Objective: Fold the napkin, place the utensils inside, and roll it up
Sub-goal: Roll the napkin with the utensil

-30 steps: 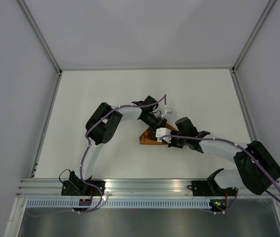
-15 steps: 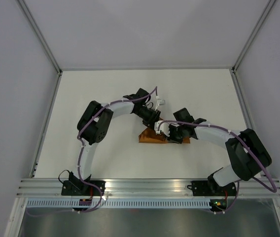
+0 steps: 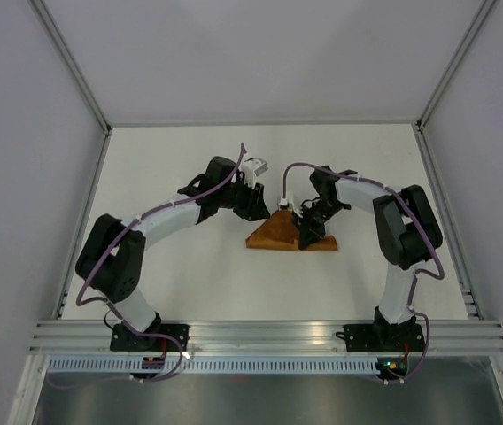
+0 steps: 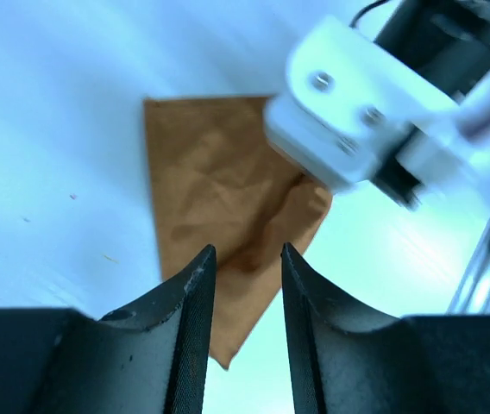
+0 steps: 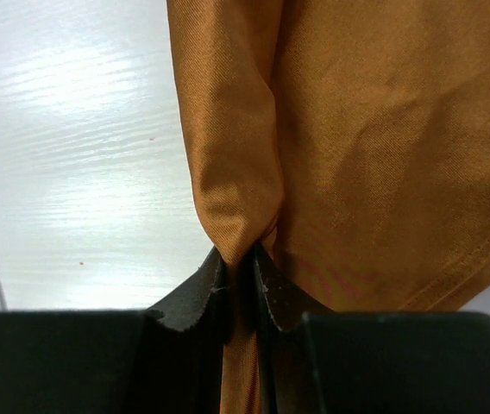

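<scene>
Top view: napkin [image 3: 278, 234] lies as a folded triangle on the counter [image 3: 163, 177], midway between its left and right edges; my right gripper [image 3: 307, 232] is on it, my left gripper [image 3: 253, 204] just beside it.
Left wrist: left gripper [image 4: 243, 259] parted, empty, over the napkin [image 4: 210, 181].
Right wrist: right gripper [image 5: 241, 259] clamped on a raised napkin [image 5: 357, 129] fold.

White tabletop [image 3: 234, 283], pale grey walls [image 3: 260, 53] on three sides, aluminium rail [image 3: 269, 332] along near edge, soft even light
</scene>
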You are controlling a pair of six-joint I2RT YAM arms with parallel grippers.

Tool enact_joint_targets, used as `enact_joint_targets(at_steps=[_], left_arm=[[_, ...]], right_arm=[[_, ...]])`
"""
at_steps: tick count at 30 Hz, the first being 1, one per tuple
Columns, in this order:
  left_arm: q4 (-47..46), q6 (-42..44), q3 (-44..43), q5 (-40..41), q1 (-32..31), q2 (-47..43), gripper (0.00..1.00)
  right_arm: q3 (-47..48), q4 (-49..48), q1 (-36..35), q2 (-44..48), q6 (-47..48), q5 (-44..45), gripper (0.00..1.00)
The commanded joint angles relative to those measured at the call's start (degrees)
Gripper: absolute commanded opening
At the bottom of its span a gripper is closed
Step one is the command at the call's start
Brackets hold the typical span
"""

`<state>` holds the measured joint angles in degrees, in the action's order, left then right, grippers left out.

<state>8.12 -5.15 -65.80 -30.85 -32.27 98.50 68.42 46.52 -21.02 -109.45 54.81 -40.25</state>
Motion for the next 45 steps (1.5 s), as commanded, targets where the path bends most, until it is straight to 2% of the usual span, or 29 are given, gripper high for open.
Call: enact_joint_targets(at_steps=[1, 3, 4, 7, 8, 11, 16, 20, 22, 23, 28, 40, 45], left_arm=[[-18.5, -3.4, 12.3, 7.8, -0.6, -9.6, 0.41], [-29.1, -3.0, 18.0, 8.4, -1.4, -12.4, 0.41], [-31.9, -2.3, 22.9, 8.8, -2.0, -13.8, 0.42], [-38.1, 4.1, 27.9, 13.1, -7.9, -16.7, 0.44], [-38.3, 8.4, 28.2, 14.4, -11.6, -16.3, 0.45], [-37.2, 14.5, 26.3, 20.3, -17.7, -13.9, 0.45], [-34.8, 20.8, 21.6, 24.6, -22.8, -7.1, 0.53], [-33.2, 26.9, 18.7, 29.2, -26.2, -2.5, 0.54], [-34.0, 28.3, 17.8, 30.6, -26.6, -0.9, 0.55], [-33.8, 29.6, 17.4, 30.6, -26.7, -0.3, 0.59], [-30.6, 33.4, 13.5, 32.3, -26.9, 4.3, 0.60], [-26.1, 35.0, 10.7, 34.0, -26.4, 11.0, 0.59], [-23.3, 33.6, 9.3, 32.1, -25.5, 12.9, 0.53]], right_arm=[[3.0, 7.2, 1.8, -8.5, 5.4, 2.0, 0.17], [6.2, 9.0, 2.4, -11.5, 5.8, 1.6, 0.17], [7.2, 10.7, 2.4, -12.4, 6.0, 1.6, 0.17], [10.2, 12.4, 2.6, -15.3, 5.4, 2.0, 0.17], [10.8, 12.7, 2.6, -16.6, 5.1, 2.4, 0.17], [13.3, 14.2, 2.6, -18.4, 4.8, 2.8, 0.17], [15.8, 15.1, 2.6, -19.9, 3.3, 3.9, 0.17], [17.0, 15.8, 2.7, -21.0, 3.1, 4.4, 0.17], [17.4, 16.2, 2.8, -21.2, 3.2, 4.4, 0.17], [17.8, 16.4, 2.7, -21.3, 3.2, 4.3, 0.17], [19.0, 17.3, 2.8, -21.9, 3.4, 4.1, 0.17], [19.7, 17.9, 3.0, -22.8, 3.2, 4.1, 0.17], [19.8, 18.1, 3.5, -22.6, 3.4, 3.9, 0.17]])
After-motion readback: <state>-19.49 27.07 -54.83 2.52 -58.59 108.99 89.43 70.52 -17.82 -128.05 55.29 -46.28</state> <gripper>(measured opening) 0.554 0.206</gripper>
